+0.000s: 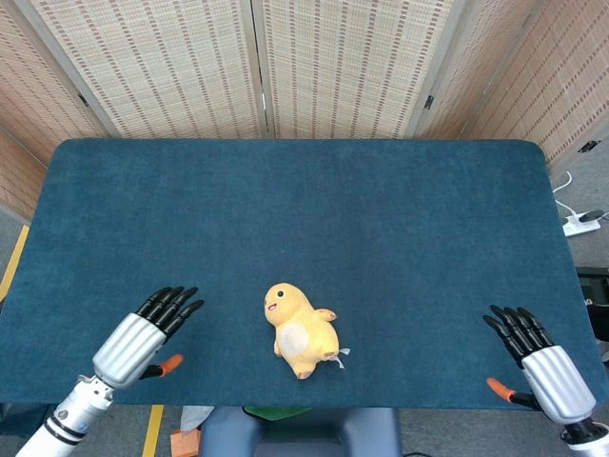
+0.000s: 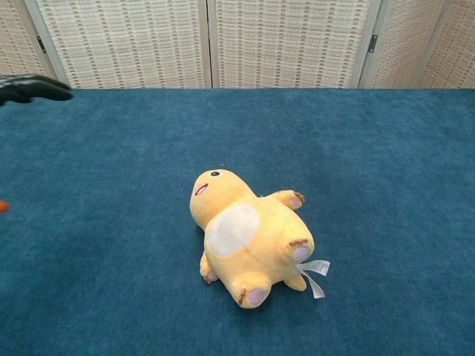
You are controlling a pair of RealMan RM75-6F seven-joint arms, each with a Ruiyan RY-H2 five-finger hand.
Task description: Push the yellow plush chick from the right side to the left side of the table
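Observation:
The yellow plush chick (image 1: 301,331) lies on its back near the table's front edge, about mid-width, head toward the back left; the chest view shows the chick (image 2: 248,239) with its white belly patch up. My left hand (image 1: 145,335) hovers at the front left, fingers straight and apart, holding nothing, a short way left of the chick. Only that hand's dark fingertips (image 2: 33,87) and orange thumb tip show at the chest view's left edge. My right hand (image 1: 540,365) is at the front right corner, fingers spread, empty, far from the chick.
The dark blue table cloth (image 1: 304,209) covers the whole table. Woven screen panels (image 1: 257,67) stand behind it. A white power strip (image 1: 580,224) lies on the floor off the right edge.

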